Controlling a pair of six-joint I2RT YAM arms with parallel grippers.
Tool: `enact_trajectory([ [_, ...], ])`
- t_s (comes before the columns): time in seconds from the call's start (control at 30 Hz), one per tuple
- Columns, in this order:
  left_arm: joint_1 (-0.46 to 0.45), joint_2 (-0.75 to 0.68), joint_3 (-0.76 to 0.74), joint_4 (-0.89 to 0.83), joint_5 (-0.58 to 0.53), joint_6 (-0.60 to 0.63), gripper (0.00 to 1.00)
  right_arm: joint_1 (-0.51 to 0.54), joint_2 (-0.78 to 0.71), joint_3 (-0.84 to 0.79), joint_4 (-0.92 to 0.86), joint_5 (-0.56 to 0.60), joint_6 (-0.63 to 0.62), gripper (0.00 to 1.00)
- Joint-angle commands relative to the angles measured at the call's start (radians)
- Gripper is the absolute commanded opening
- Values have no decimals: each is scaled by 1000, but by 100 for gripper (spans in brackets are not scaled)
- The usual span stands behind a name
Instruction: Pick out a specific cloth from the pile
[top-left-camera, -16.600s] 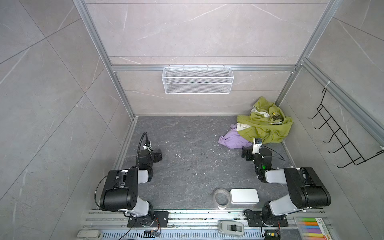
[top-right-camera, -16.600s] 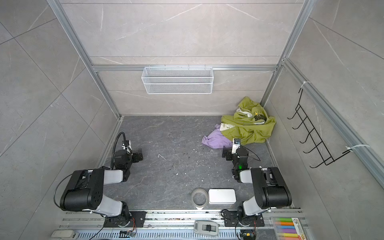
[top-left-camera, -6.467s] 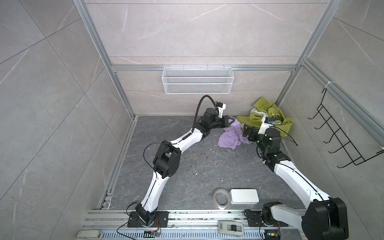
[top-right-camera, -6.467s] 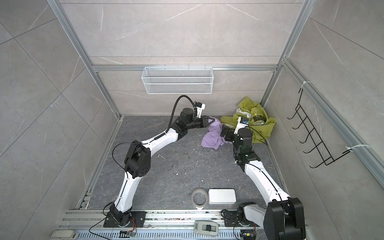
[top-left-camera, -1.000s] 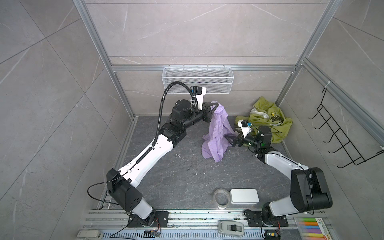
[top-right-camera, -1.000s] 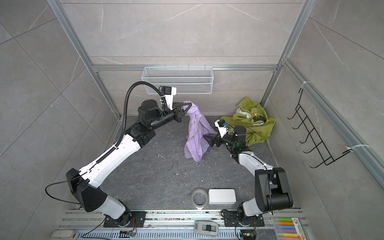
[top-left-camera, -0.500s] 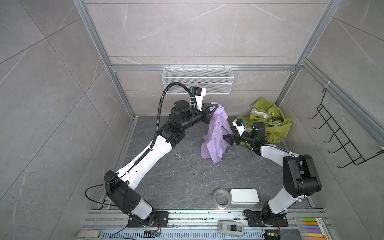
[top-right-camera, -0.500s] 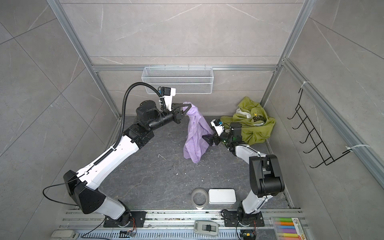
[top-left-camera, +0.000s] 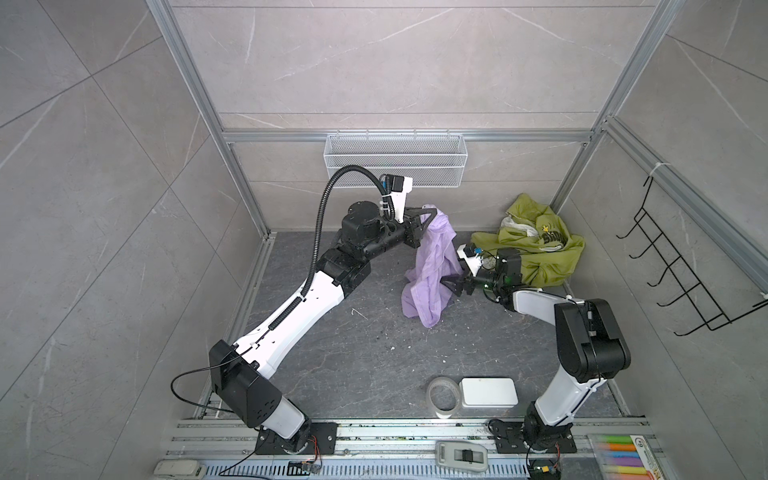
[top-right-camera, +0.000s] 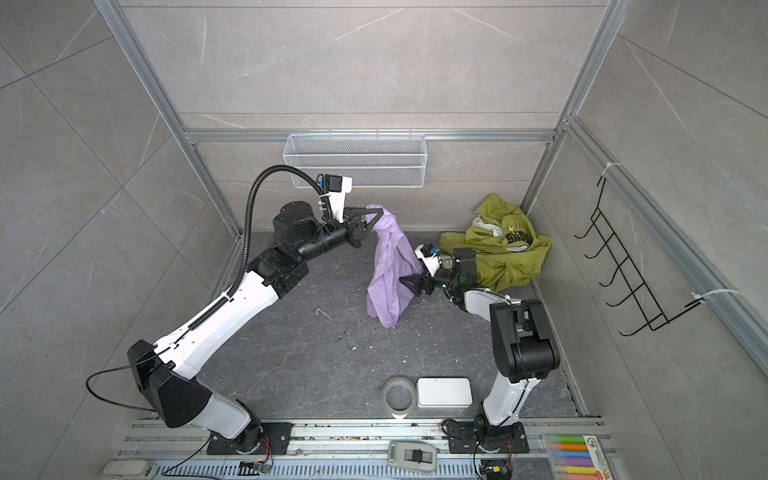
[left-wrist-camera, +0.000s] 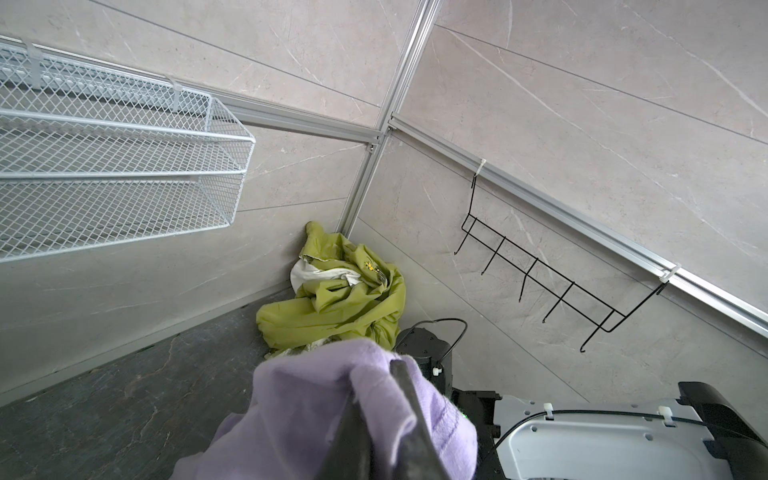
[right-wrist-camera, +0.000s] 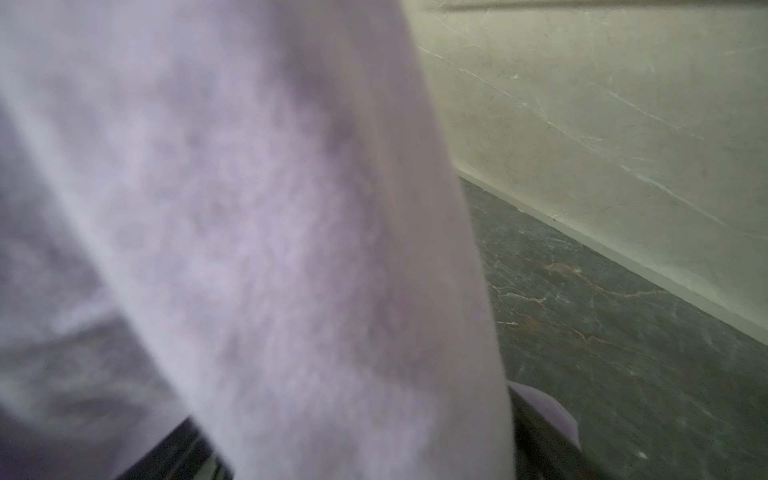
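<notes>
Floor (top-left-camera: 332, 353): dark grey marbled slab; I see it in both top views.
Far right corner: olive-green pile (top-left-camera: 540, 257), heaped against both walls.
Near edge: tape roll (top-left-camera: 430, 395) lying flat, white box (top-left-camera: 489, 391) just beside it.
Middle: white scraps (top-left-camera: 358, 313), scattered.

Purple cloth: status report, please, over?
Left gripper shut on lavender cloth, cloth hanging. Right gripper open, jaws around cloth's middle. Olive-green garment lies in corner, apart. Nothing in the way.
</notes>
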Motion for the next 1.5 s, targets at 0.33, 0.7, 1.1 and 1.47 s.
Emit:
enact_trajectory([
  [0.33,5,-24,46,108,26,-13,0,55,63,89,33,-28,92,54],
  [0.7,6,-47,34,100,7,-2,0,67,56,116,92,19,235,17],
  [1.1,7,-95,-21,69,-53,37,0,70,-92,156,75,136,316,0],
  [1.47,11,-149,-72,15,-184,110,0,86,-197,278,-16,175,351,0],
])
